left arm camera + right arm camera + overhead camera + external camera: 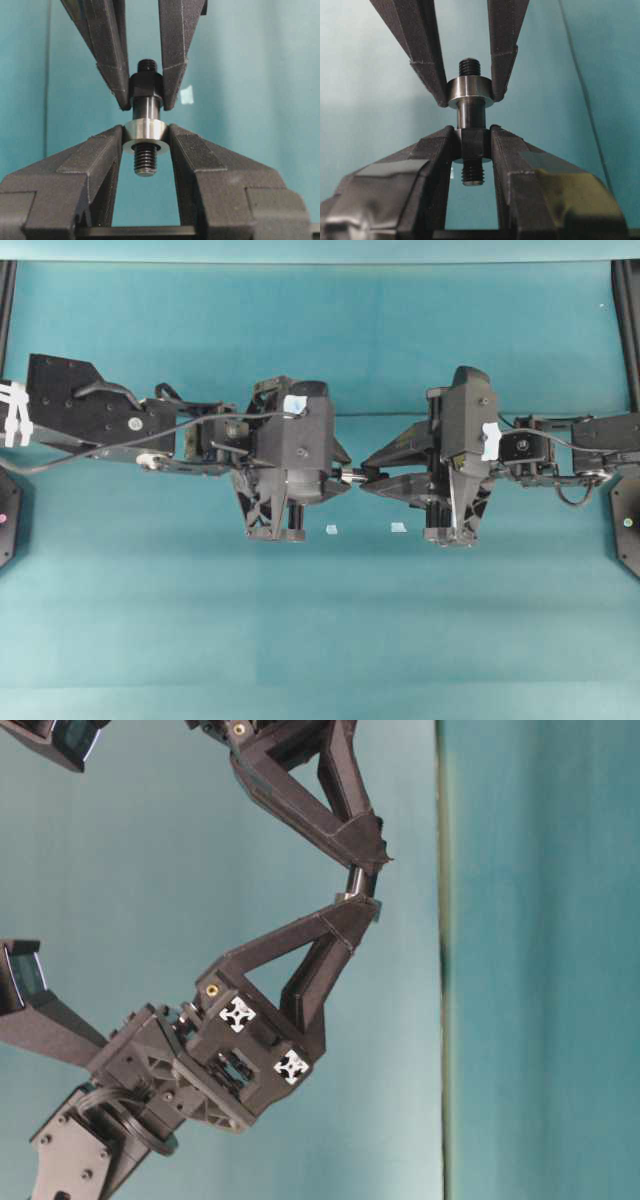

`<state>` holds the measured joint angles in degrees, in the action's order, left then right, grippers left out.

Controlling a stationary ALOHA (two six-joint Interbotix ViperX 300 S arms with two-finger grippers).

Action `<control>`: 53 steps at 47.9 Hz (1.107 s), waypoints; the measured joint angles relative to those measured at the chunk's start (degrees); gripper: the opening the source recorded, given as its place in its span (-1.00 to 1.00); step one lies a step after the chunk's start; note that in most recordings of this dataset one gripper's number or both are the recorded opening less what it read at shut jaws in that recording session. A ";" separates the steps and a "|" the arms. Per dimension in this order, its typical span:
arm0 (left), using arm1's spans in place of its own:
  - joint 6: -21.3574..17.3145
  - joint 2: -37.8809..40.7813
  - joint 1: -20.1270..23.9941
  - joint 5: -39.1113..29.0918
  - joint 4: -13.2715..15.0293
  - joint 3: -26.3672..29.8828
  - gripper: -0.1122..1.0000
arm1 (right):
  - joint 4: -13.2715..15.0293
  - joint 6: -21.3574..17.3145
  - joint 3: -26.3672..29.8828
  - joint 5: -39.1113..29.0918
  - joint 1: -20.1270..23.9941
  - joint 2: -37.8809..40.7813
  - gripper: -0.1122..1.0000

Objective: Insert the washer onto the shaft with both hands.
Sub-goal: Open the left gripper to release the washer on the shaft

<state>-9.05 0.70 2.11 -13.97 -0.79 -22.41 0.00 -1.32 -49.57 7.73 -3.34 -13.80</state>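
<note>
Teal worktop, mid-air above centre: right gripper clamps shaft; left gripper grips washer threaded over it for insertion.

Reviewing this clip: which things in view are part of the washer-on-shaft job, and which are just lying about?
Part of the job:
washer, on the shaft
shaft
left gripper, gripping the washer
right gripper, gripping the shaft

Lying about:
two pale square scraps on the table

A teal surface fills the overhead view, plain and matte. Two tiny pale square scraps lie on it near the middle, one left of the other, a little apart. Black frame posts stand at the far left and far right edges.
</note>
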 measured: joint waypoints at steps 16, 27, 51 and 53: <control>-0.18 0.62 0.00 -0.44 -0.09 1.14 -0.14 | 0.00 0.00 0.00 0.70 0.00 0.00 -0.80; 0.09 0.62 0.09 -0.44 -0.09 1.32 -0.14 | 0.00 0.00 0.00 1.14 -0.09 -0.09 -0.80; 0.35 0.62 0.18 -0.44 0.00 1.49 -0.13 | 0.00 0.00 0.00 1.23 -0.09 0.00 -0.80; 0.35 0.62 0.18 -0.44 -0.09 1.49 -0.13 | -0.09 0.00 0.00 1.23 -0.09 -0.09 -0.80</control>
<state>-8.70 1.32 2.29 -14.41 -0.88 -20.92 -0.09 -1.32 -49.57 8.96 -3.43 -13.89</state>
